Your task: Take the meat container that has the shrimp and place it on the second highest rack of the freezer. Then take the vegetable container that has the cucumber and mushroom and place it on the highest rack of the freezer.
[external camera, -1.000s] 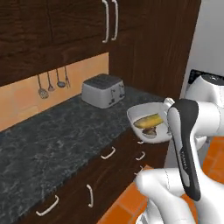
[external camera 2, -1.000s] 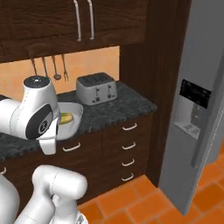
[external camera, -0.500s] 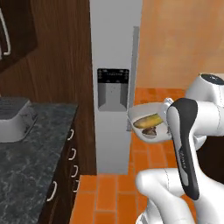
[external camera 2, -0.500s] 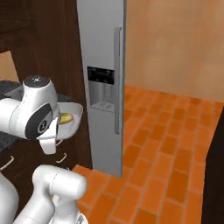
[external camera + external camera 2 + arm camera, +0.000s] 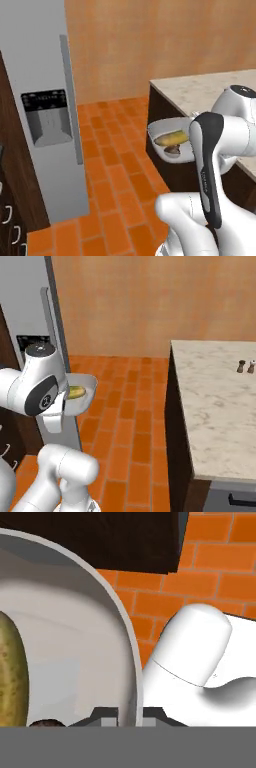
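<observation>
Aloft over the brick floor (image 5: 115,180), the tool (image 5: 129,716) is clamped on the bowl (image 5: 162,131) rim, cucumber (image 5: 172,137) and mushroom (image 5: 173,149) inside, freezer (image 5: 40,100) door open.

The vegetable container (image 5: 167,129), a grey rounded bowl with a thick rim, hangs level in the air above the orange floor, well to the right of the freezer (image 5: 42,100). Inside it lies the yellow-green cucumber (image 5: 171,138), with the small dark brown mushroom (image 5: 172,149) just beside it. The grey freezer stands upright, door open.
</observation>
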